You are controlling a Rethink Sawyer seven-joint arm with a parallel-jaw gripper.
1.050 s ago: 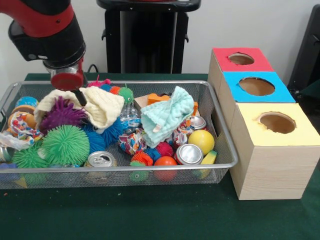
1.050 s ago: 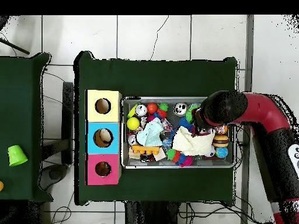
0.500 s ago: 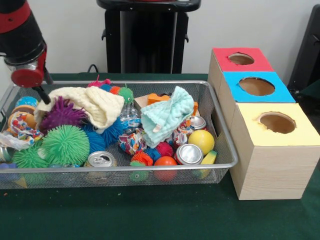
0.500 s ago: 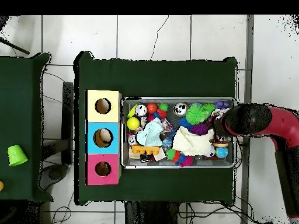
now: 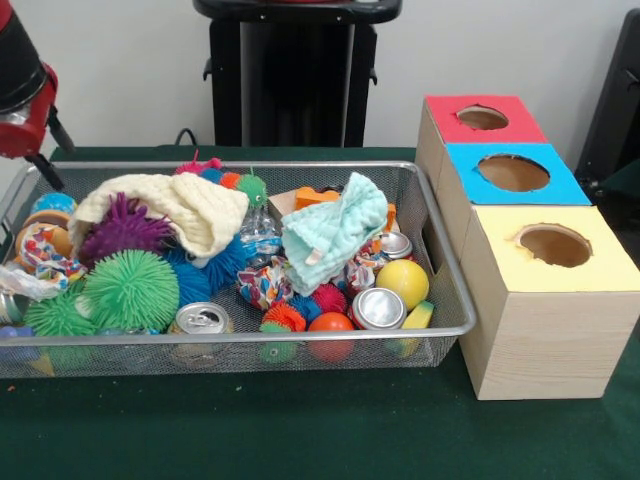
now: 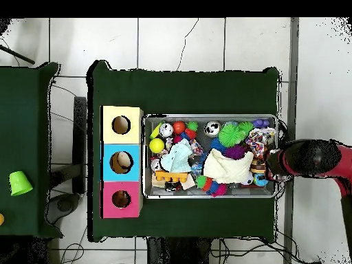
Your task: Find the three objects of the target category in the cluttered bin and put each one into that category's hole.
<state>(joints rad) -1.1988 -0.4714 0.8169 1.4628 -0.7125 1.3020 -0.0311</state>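
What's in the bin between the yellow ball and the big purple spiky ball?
In the front view, a mint green cloth and a cream knitted cloth lie between the yellow ball and the purple spiky ball.

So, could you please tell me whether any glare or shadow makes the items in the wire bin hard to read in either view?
Front view: lighting is even and soft; only small highlights on the silver can tops, and the silver wire mesh bin veils the lowest toys behind its near wall. Overhead view: no glare, but the red and black arm overhangs the bin's end, hiding what lies beneath.
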